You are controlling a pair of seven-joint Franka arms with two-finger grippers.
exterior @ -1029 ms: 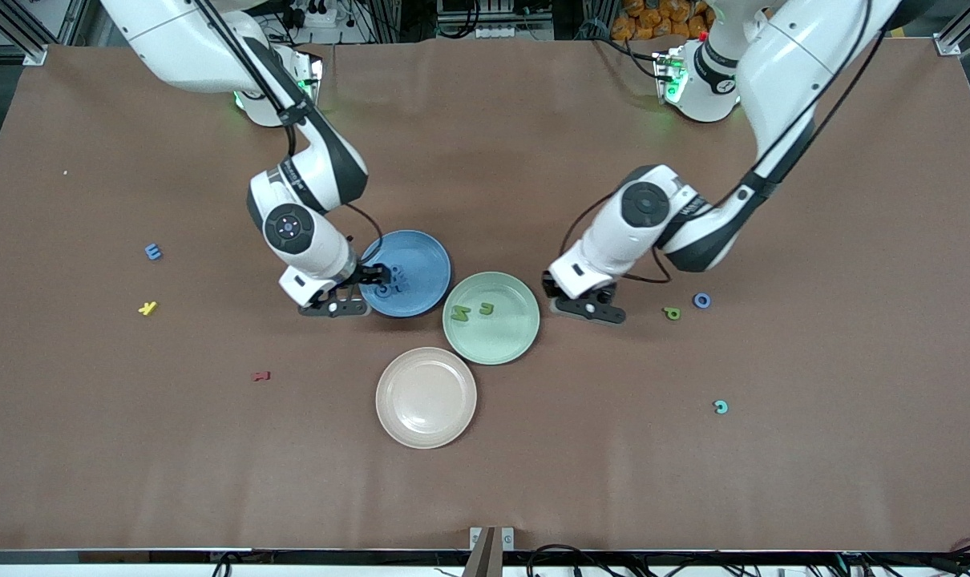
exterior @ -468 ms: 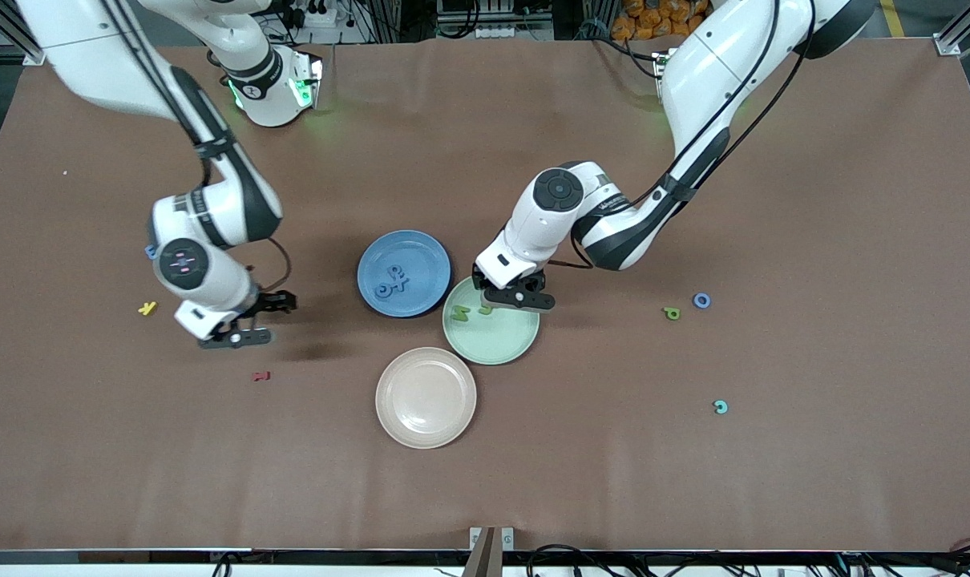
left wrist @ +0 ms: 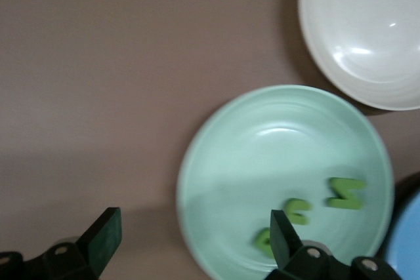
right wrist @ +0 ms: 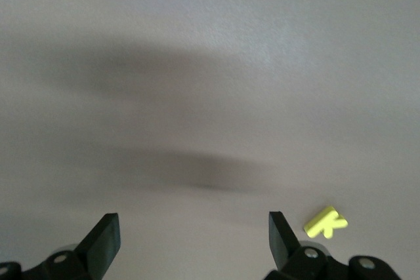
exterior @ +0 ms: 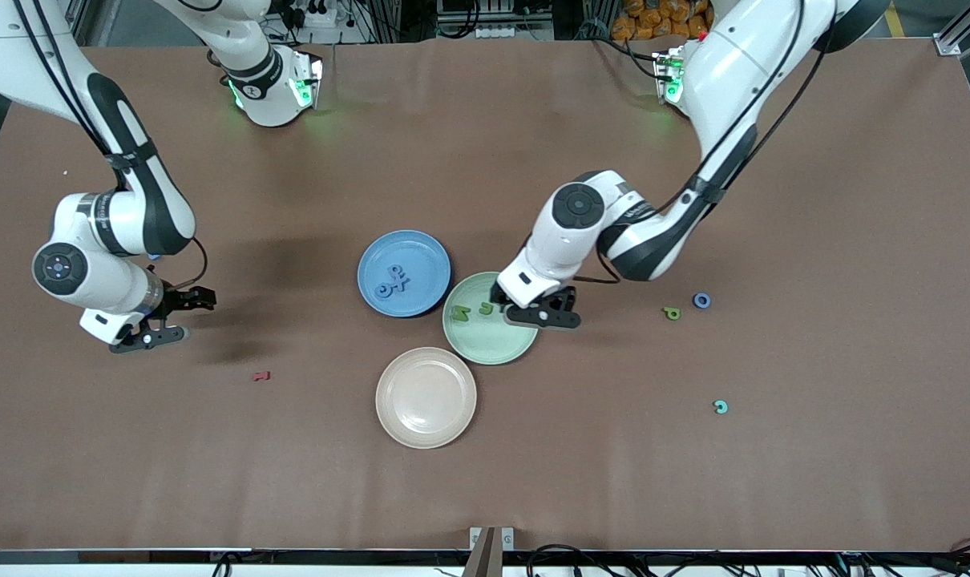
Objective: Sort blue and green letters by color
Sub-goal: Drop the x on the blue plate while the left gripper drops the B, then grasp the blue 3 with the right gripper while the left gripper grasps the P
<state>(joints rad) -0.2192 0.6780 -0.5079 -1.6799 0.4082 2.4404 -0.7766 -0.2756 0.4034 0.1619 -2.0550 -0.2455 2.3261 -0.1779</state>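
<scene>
Three olive green letters (left wrist: 297,210) lie in the green plate (left wrist: 262,155); two of them (exterior: 461,312) show in the front view. My left gripper (exterior: 551,308) is open and empty over that plate's (exterior: 493,344) rim, on the side toward the left arm's end of the table; its jaws also show in the left wrist view (left wrist: 193,237). Blue letters (exterior: 393,282) lie in the blue plate (exterior: 421,248). A green letter (exterior: 672,313) and a blue ring (exterior: 701,300) lie on the table toward the left arm's end. My right gripper (exterior: 168,318) is open and empty (right wrist: 191,237) over bare table.
A yellow letter (right wrist: 326,221) lies beside my right gripper. A dark red letter (exterior: 260,376) lies nearer the front camera. An empty beige plate (exterior: 426,397) sits nearer the front camera than the other plates. A teal letter (exterior: 720,407) lies toward the left arm's end.
My right gripper left the blue plate and swung toward the right arm's end of the table. My left gripper moved over the green plate, where a third green letter now lies.
</scene>
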